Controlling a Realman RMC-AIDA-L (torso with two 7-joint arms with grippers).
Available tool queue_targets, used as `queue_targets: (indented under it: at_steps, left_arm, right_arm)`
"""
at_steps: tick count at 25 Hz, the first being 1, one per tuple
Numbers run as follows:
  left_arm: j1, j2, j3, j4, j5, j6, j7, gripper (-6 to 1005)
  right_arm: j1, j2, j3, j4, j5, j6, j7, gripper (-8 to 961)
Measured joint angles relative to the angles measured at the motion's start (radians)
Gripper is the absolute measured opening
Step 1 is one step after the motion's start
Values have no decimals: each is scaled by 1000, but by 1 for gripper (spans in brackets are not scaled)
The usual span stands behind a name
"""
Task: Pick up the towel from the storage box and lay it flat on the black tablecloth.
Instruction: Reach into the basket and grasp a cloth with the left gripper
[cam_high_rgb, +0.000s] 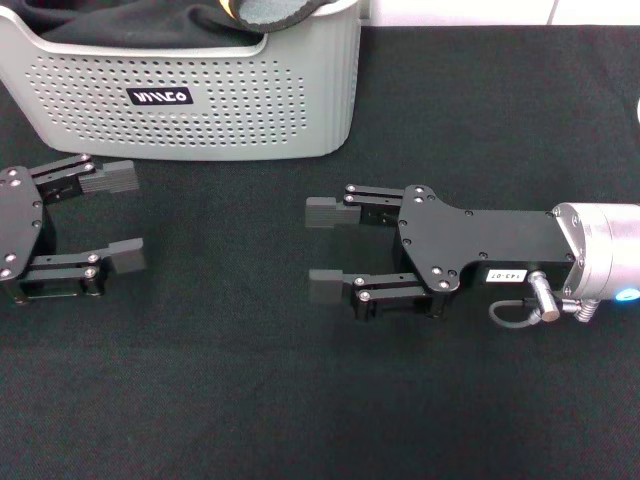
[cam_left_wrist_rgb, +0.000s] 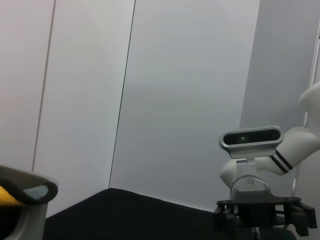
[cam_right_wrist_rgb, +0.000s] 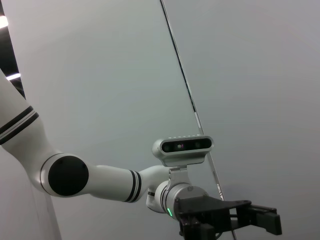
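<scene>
Two open grippers, nothing held, the towel not yet lifted.

We see our left gripper (cam_high_rgb: 112, 217) and right gripper (cam_high_rgb: 332, 250) facing each other, jaws spread, low over the tablecloth (cam_high_rgb: 250, 400); the towel (cam_high_rgb: 275, 12) sits in the box (cam_high_rgb: 200, 100) just beyond the left gripper, which we judge best placed to reach it, the cloth bare for laying it flat.

Far left: a heaped black cloth bundle (cam_high_rgb: 130, 25). Farther behind: pale grey wall panels (cam_left_wrist_rgb: 185, 90) with thin dark seams.
</scene>
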Motion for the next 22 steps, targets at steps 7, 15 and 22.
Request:
queue_targets:
  at_steps: [7,15,22]
  left_arm:
    - [0,-3,-3,0,9,-2,0,850]
    - [-4,-19,-40,-1,3,-5,0,839]
    - [-53,-67,-131,106,-97,-5,-127,829]
  right_arm:
    - [0,1,0,0,0,0,0,737]
    - [-9,4,0,9,3,0,-12,736]
    - [-41,-1,18,14,9,55,-26,736]
